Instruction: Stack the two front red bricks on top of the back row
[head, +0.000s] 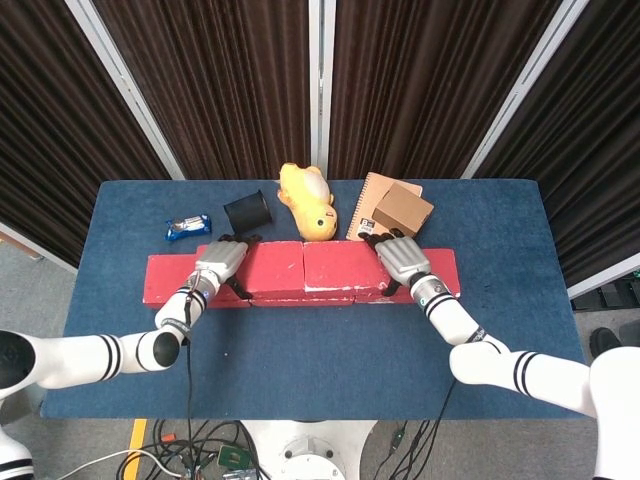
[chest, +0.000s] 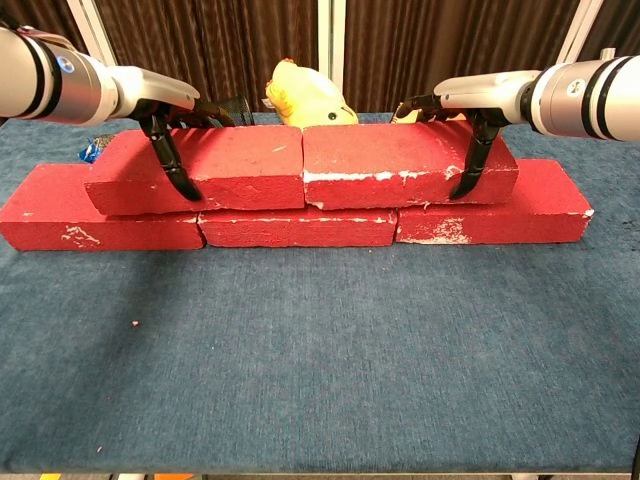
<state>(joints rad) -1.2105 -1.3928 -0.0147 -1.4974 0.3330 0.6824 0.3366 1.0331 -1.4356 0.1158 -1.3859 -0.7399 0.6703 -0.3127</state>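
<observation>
Three red bricks form a bottom row (chest: 297, 228) across the blue table. Two more red bricks lie on top of that row, end to end and touching at the middle. My left hand (head: 221, 258) grips the left top brick (chest: 200, 167) near its middle, with a dark finger (chest: 170, 160) down its front face. At the outer end of the right top brick (chest: 400, 163), my right hand (head: 400, 258) grips it the same way, finger (chest: 470, 160) over the front. Both hands show from the side in the chest view, the left hand (chest: 165, 108) and right hand (chest: 470, 100).
Behind the bricks stand a yellow plush toy (head: 307, 200), a black cup (head: 249, 211) on its side, a snack packet (head: 188, 227), a notebook (head: 368, 205) and a small cardboard box (head: 403, 210). The blue table (chest: 320, 360) stretches out in front.
</observation>
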